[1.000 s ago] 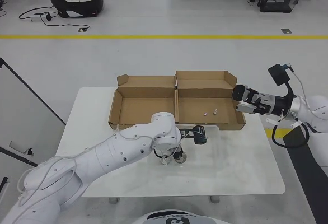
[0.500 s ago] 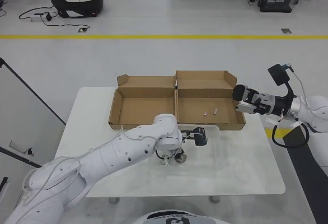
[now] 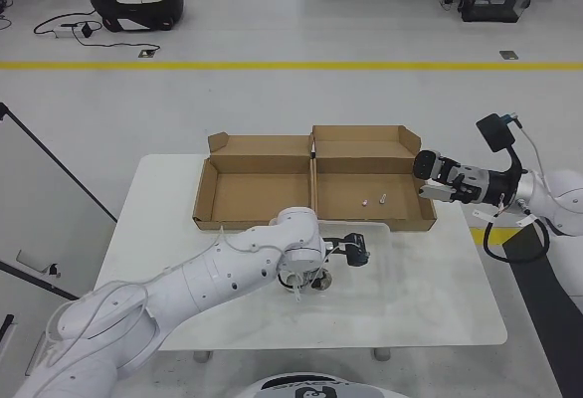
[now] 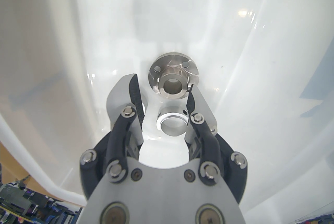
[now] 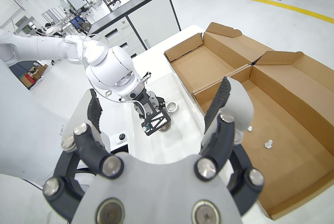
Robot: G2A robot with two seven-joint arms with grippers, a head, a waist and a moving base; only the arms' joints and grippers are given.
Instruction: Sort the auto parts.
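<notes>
Left wrist view puts the left end effector point(image 4: 161, 84) low in the clear tray point(image 4: 221, 26), fingers apart astride the flanged hub point(image 4: 172, 77) beside a metal ring point(image 4: 172, 125), seemingly to grip it, while the right end effector point(image 3: 423, 179) hangs spread by the bolt-holding cardboard box point(image 3: 366, 151).

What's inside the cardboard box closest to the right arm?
On the floor of the cardboard box lie a small metal bolt and another small metal piece. The right tool covers some floor beside them in the right wrist view.
</notes>
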